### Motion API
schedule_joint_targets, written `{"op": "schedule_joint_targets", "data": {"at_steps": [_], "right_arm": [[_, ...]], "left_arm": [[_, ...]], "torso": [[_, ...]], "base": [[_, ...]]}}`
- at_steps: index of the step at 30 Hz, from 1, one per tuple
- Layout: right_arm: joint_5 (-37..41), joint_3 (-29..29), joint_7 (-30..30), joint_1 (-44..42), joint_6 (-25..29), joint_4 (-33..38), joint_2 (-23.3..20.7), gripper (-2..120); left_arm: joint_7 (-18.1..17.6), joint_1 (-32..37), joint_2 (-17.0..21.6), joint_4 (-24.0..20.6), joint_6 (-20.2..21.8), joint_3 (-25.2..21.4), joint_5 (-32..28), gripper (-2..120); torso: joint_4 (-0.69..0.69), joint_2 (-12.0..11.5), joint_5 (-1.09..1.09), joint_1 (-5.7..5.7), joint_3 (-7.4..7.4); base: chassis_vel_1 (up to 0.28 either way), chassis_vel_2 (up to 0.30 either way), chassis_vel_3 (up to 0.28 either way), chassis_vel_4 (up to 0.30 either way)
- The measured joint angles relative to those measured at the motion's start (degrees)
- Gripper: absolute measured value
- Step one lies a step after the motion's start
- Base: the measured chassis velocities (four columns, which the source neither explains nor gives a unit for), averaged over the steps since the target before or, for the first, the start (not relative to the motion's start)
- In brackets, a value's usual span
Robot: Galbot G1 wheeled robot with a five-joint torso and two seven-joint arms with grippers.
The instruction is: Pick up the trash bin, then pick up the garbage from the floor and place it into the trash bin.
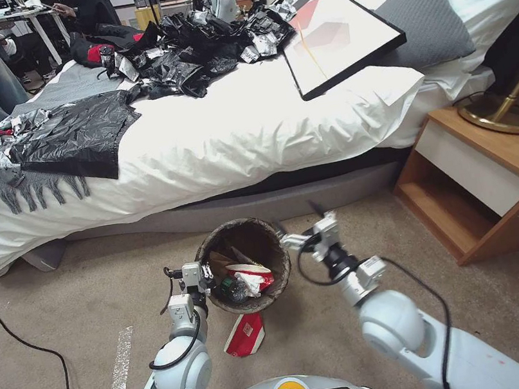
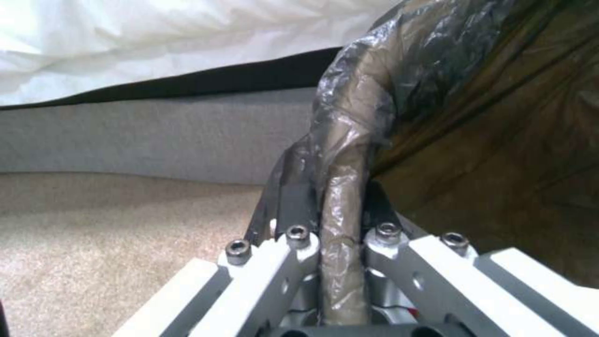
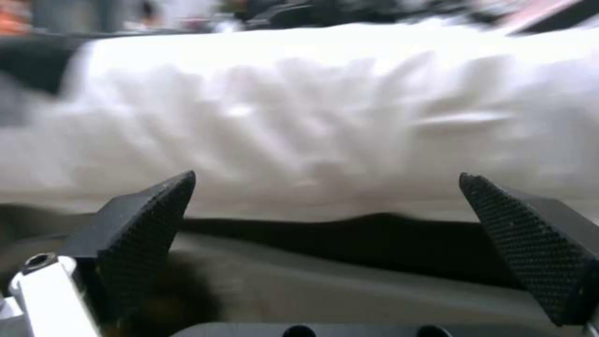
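The trash bin (image 1: 259,233), a round bucket lined with a dark bag, hangs tilted just above the carpet in front of the bed. My left gripper (image 1: 204,274) is shut on its near-left rim; in the left wrist view the bag-wrapped rim (image 2: 342,206) runs between the fingers (image 2: 293,201). Inside the bin lie garbage pieces: a red-white wrapper (image 1: 251,277) and a green item (image 1: 229,285). A red-white carton (image 1: 245,334) lies on the floor (image 1: 79,293) below the bin. My right gripper (image 1: 299,221) is open and empty just right of the bin, its pads (image 3: 149,220) wide apart.
The bed (image 1: 212,136) with white duvet stands right behind the bin, carrying black bags (image 1: 186,49), foil and a framed picture (image 1: 332,27). A wooden nightstand (image 1: 491,179) with a brass lamp base stands to the right. A black cable (image 1: 21,340) and pale tape (image 1: 118,378) cross the carpet on the left.
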Motion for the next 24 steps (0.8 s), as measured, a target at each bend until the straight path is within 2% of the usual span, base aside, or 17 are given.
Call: {"op": "schedule_joint_targets", "data": {"at_steps": [2, 3, 5, 11, 17, 24], "right_arm": [[-0.4, 1.39, 0.67, -0.8, -0.43, 0.28, 0.21, 100], [-1.41, 4.88, 2.1, -2.87, -1.51, 0.86, 0.82, 100], [-2.25, 8.13, 3.45, -5.29, -2.25, 1.36, 1.65, 100], [-6.16, 12.04, 4.06, -9.68, -1.76, 0.79, 3.53, 100], [-9.74, 12.74, 4.48, -12.26, -1.21, -2.08, 6.2, 100], [-11.25, 11.23, 4.52, -12.36, -0.32, -4.76, 7.24, 100]], "left_arm": [[0.0, 0.02, -0.03, 0.02, -0.02, -0.06, 0.01, 0], [0.01, 0.11, -0.08, 0.08, -0.1, -0.3, 0.07, 0], [0.02, 0.19, -0.09, 0.2, -0.19, -0.65, 0.19, 0], [0.01, 0.31, -0.09, 0.23, -0.3, -1.76, 0.13, 0], [-0.07, 1.03, -0.11, 0.19, -0.56, -3.12, -0.02, 0], [-0.67, 1.65, -0.6, 0.11, -0.6, -3.38, -0.75, 0]], "torso": [[0.0, 0.0, 0.0, 0.0, 0.0], [0.0, 0.0, 0.01, 0.0, 0.0], [0.02, 0.0, 0.0, 0.0, 0.0], [0.01, 0.0, -0.01, 0.0, 0.0], [0.01, 0.0, 0.0, 0.0, 0.0], [0.02, 0.0, -0.01, 0.0, 0.0]], "base": [[0.0, 0.0, 0.0, 0.0], [0.0, 0.0, 0.0, 0.0], [0.0, 0.0, 0.0, 0.0], [0.0, 0.0, 0.0, 0.0], [0.0, 0.0, 0.0, 0.0], [0.0, 0.0, 0.0, 0.0]]}}
